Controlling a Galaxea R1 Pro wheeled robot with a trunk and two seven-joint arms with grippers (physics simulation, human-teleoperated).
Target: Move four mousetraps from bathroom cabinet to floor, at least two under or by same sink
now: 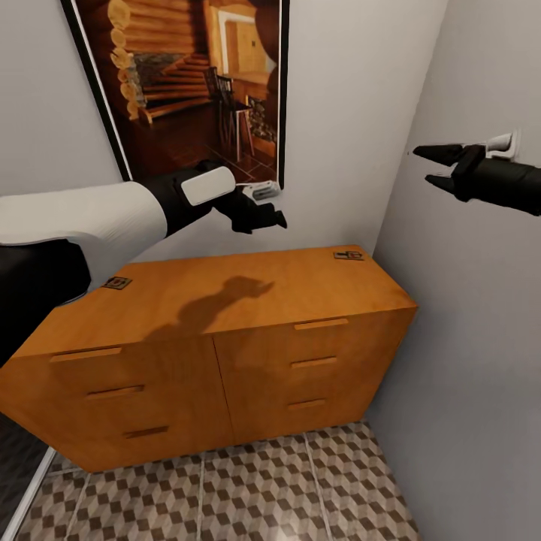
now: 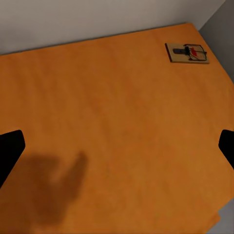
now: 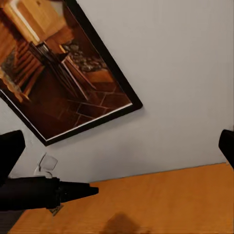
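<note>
The orange-brown cabinet [image 1: 225,300] stands against the back wall with its drawers closed. Two mousetraps lie on its flat top: one near the left edge [image 1: 116,282] and one in the far right corner [image 1: 348,255], which also appears in the left wrist view [image 2: 187,52]. My left gripper [image 1: 264,219] hovers open above the middle of the cabinet top [image 2: 107,126], holding nothing. My right gripper [image 1: 434,167] is open and empty, raised high beside the right wall, well above the right-hand mousetrap. The bathroom floor [image 1: 263,488] lies in front of the cabinet.
A large framed picture [image 1: 195,83] hangs on the back wall above the cabinet. A grey side wall [image 1: 466,338] stands close on the right, with a small white fixture [image 1: 503,143] next to my right gripper. A dark strip [image 1: 19,466] runs at the lower left.
</note>
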